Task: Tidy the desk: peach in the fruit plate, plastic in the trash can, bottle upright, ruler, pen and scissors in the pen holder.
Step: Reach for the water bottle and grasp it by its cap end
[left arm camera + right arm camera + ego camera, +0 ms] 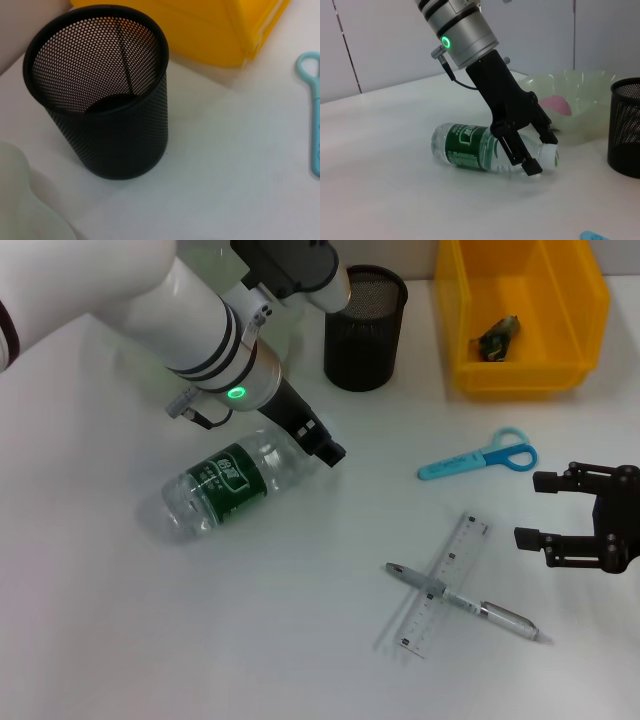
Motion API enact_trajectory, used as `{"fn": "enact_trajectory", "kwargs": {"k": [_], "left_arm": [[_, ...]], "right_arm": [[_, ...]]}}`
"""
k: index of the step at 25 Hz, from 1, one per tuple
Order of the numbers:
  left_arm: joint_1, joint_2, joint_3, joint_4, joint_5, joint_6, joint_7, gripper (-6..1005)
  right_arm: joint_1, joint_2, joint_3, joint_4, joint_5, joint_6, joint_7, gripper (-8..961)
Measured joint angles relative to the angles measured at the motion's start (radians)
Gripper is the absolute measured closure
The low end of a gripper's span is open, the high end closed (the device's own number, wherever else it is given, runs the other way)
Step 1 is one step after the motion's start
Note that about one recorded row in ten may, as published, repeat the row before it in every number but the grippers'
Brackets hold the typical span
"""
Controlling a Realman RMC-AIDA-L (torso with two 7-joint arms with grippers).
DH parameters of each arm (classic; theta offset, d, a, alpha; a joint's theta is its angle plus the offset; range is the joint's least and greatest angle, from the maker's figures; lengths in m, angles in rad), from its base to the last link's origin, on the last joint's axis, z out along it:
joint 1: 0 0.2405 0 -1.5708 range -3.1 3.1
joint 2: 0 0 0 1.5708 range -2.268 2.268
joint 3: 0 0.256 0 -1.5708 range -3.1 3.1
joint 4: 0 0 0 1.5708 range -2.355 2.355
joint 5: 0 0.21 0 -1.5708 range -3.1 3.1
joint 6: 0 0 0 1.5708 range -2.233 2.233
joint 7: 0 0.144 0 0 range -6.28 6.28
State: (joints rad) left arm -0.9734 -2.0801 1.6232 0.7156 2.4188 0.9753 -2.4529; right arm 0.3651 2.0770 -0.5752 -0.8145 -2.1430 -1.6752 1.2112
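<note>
So here's where I'm at. Closest to me, the pen [465, 602] is lying crossed over the clear ruler [442, 585], touching it, both flat on the white desk [100, 640], so neither is done. My right gripper [530, 510] hangs off to that side with its fingers spread, holding nothing, near those two but not touching either.

A bit further out, the blue scissors [478, 459] are loose on the desk too, so that's three things left for the pen holder.

Over on my left, the bottle [228, 486] is on its side, green label up, cap end pointing toward the holder. My left gripper [540, 157] is down at the neck, one finger on each side of it just behind the white cap [549, 154]. I'd say they're straddling it and not clamped yet, so standing it up is the step in hand.

Past that, the black mesh pen holder [366, 328] stands upright with nothing in it. The yellow bin [520, 315] at the far edge has one small crumpled item [497, 336] in it, probably the plastic. The right wrist view shows something pink [555, 105] in the pale fruit plate [580, 87], likely the peach.

The surface is plain matte white, with a light grey panelled wall behind it.
</note>
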Motion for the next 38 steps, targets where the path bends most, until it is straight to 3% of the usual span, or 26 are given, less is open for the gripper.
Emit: {"fn": "enact_trajectory", "kwargs": {"k": [16, 29, 38], "left_arm": [[0.006, 0.000, 0.038, -0.024, -0.001, -0.039, 0.000, 204], [0.006, 0.000, 0.040, -0.025, 0.000, -0.049, 0.010, 277], [0.006, 0.000, 0.043, -0.026, -0.001, -0.047, 0.026, 413]], "right_arm": [[0.000, 0.000, 0.000, 0.001, 0.000, 0.000, 0.001, 179], [0.000, 0.000, 0.002, 0.002, 0.000, 0.000, 0.002, 180], [0.000, 0.000, 0.002, 0.002, 0.000, 0.000, 0.004, 181]]}}
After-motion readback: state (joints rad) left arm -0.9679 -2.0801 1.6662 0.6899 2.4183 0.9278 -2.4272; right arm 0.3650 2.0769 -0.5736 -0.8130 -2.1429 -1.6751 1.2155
